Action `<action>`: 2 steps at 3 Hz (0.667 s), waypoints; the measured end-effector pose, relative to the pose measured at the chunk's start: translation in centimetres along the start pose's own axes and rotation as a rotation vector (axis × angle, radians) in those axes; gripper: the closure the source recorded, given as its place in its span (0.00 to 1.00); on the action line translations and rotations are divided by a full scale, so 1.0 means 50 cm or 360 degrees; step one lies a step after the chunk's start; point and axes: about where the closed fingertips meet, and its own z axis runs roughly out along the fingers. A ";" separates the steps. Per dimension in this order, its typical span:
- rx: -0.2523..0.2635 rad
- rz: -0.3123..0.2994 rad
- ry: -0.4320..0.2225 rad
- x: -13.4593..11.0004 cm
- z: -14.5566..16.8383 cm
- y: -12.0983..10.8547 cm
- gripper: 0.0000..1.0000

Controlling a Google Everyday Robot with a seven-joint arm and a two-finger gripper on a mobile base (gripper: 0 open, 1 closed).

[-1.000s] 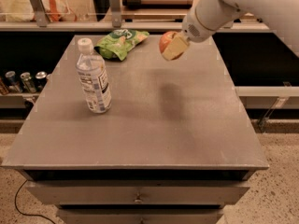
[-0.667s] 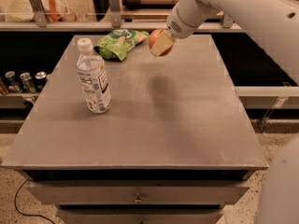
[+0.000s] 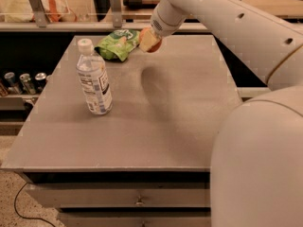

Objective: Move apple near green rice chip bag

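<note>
Arm extends from upper right. Gripper (image 3: 149,40) pinches the apple (image 3: 156,46) above the grey table (image 3: 189,117), upper centre, just right of the green chip bag (image 3: 117,45). Water bottle (image 3: 94,84) stands upright, centre-left.

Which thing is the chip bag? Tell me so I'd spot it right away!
Look at the grey table, along its far edge. The chip bag lies there, right beside the gripper holding the apple. It is the only bright green thing; the bottle nearby is clear.
</note>
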 end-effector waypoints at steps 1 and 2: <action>0.0036 0.0037 0.0003 -0.027 0.032 -0.001 1.00; 0.0038 0.0051 0.0011 -0.046 0.060 0.007 0.81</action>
